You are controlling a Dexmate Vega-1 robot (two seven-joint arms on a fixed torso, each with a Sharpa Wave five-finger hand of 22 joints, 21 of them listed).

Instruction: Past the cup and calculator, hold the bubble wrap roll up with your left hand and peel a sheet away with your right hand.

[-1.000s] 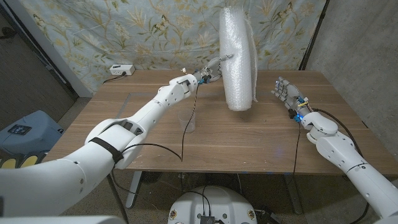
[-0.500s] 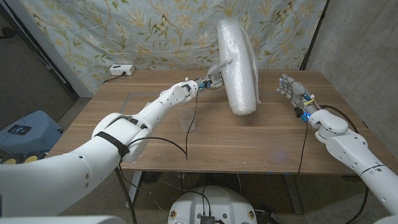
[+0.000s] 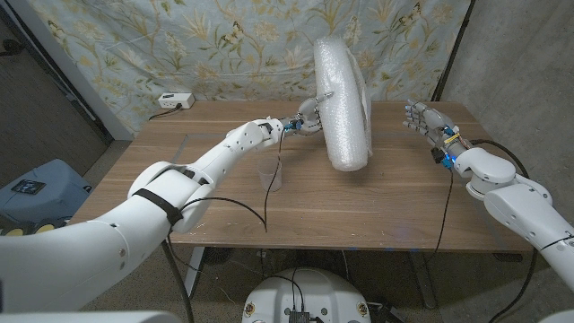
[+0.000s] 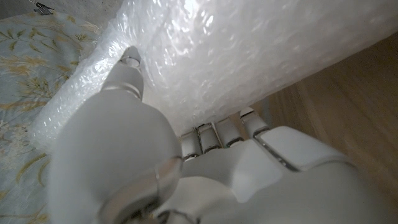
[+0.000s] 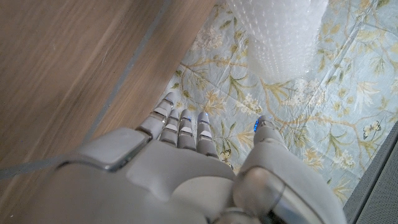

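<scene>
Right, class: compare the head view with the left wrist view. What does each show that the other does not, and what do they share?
Head view alone: the clear cup on the table, the right hand open beside the bubble wrap roll, apart from it, and a white box at the far edge. Left wrist view alone: close up, a fingertip pressed into the bubbles. Both share the left hand holding the roll, the wooden tabletop and the floral cloth.
</scene>
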